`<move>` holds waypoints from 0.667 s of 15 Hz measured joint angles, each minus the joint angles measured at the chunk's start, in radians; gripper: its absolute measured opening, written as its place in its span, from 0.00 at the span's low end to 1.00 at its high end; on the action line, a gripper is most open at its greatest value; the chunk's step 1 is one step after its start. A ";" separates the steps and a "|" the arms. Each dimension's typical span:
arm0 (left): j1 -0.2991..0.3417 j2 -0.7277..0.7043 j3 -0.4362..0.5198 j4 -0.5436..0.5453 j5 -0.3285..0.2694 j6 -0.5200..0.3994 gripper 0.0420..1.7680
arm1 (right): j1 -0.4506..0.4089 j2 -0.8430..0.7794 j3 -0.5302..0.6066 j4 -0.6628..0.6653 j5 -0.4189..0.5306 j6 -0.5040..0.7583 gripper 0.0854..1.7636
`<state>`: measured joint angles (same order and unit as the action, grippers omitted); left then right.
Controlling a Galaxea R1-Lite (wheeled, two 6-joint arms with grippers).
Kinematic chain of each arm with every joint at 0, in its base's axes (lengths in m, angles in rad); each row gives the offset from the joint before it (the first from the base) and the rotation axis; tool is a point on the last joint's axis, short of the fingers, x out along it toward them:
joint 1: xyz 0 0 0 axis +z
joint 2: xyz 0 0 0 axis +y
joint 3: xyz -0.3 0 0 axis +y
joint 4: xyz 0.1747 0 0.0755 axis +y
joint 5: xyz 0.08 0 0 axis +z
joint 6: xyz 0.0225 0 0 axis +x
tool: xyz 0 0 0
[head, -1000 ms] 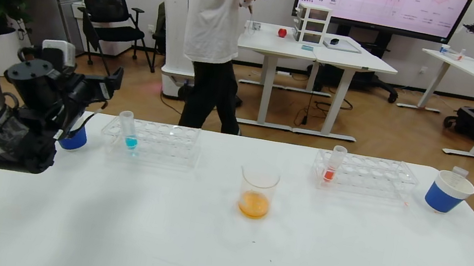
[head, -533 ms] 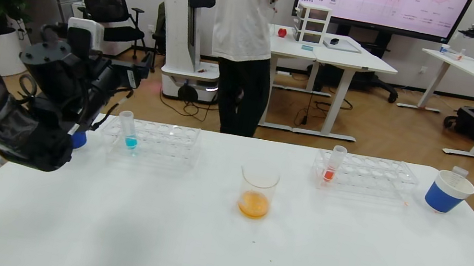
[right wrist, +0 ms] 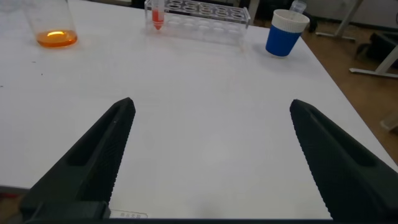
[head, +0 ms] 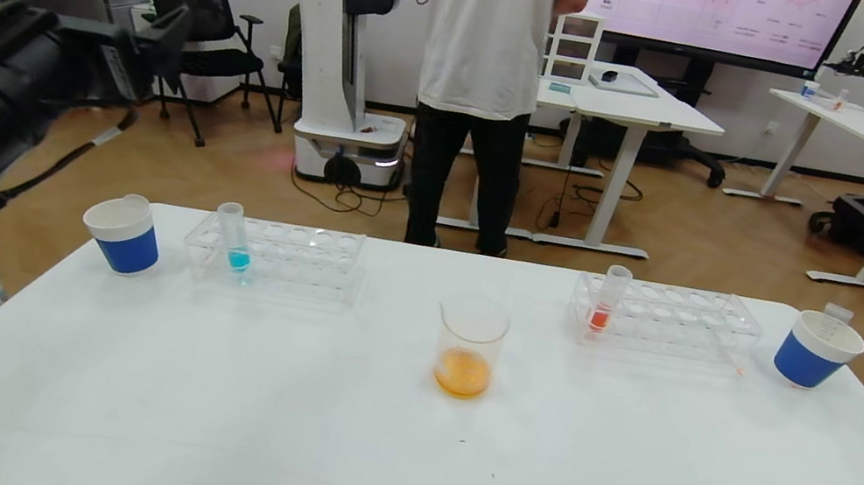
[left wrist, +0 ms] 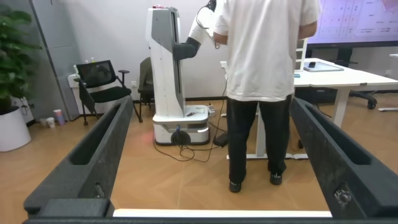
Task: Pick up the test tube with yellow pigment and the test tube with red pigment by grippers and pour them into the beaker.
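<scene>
The beaker (head: 469, 347) stands mid-table with orange liquid in its bottom; it also shows in the right wrist view (right wrist: 53, 28). The test tube with red pigment (head: 606, 302) stands upright at the left end of the right-hand clear rack (head: 676, 321), also seen as the red tube (right wrist: 157, 15). No test tube with yellow pigment shows. My left gripper (head: 155, 47) is raised high at the far left, open and empty, pointing out into the room (left wrist: 211, 106). My right gripper (right wrist: 212, 109) is open and empty above bare table near the front right; it is out of the head view.
A second rack (head: 287, 257) at the back left holds a cyan-liquid tube (head: 233, 238). Blue-and-white cups stand at both back corners, left (head: 122, 234) and right (head: 818, 349), the right with a tube in it. A person (head: 478, 82) stands just behind the table.
My left arm has lifted up and to the left, away from the left blue cup, which now shows whole. The person behind the table has walked to the right. The tabletop items have not moved.
</scene>
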<state>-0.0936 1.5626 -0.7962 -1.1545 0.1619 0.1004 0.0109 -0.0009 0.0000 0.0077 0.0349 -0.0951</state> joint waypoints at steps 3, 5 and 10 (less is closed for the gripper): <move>0.004 -0.252 0.124 0.156 -0.003 0.004 0.99 | 0.000 0.000 0.000 0.000 0.000 0.000 0.98; 0.006 -0.439 0.185 0.321 -0.003 0.005 0.99 | 0.000 0.000 0.000 0.000 0.000 0.000 0.98; 0.006 -0.927 0.251 0.922 0.000 0.005 0.99 | 0.000 0.000 0.000 0.000 0.000 0.000 0.98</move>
<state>-0.0879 0.6353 -0.5453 -0.2328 0.1621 0.1057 0.0109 -0.0009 0.0000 0.0077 0.0345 -0.0947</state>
